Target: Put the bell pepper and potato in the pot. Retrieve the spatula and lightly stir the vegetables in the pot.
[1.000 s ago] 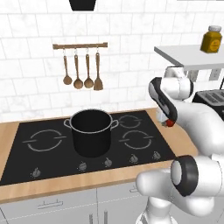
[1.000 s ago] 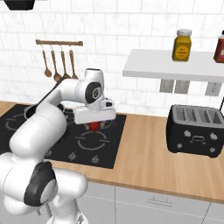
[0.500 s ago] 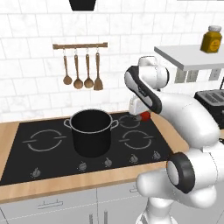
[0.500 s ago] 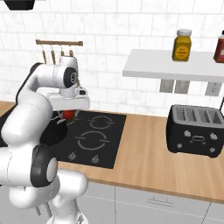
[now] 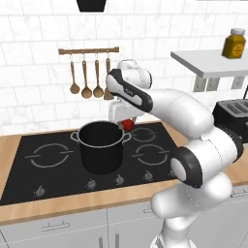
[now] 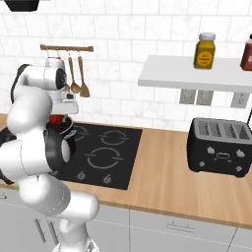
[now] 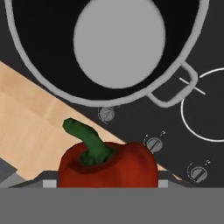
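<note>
My gripper [image 5: 126, 123] is shut on the bell pepper [image 5: 128, 124], a small glossy red one with a green stem. It hangs just above the right rim of the black pot [image 5: 101, 148], which stands on the hob. In the hand view the bell pepper [image 7: 109, 165] sits between the fingers at the bottom, and the pot's [image 7: 43, 78] open mouth and grey bottom lie beyond it with nothing inside. From the right base view the bell pepper [image 6: 56, 119] shows beside the arm. The potato is out of view, and the spatula hangs on the wall rack.
Brown wooden spoons [image 5: 86, 76] hang on a wall rack behind the pot. The black hob [image 5: 43, 160] has knobs along its front edge. A black toaster [image 6: 221, 146] stands on the counter to the right, under a shelf with jars [image 6: 205, 50].
The arm has swung left across the hob, carrying the bell pepper from the right side to the pot's right rim. The pot has not moved.
</note>
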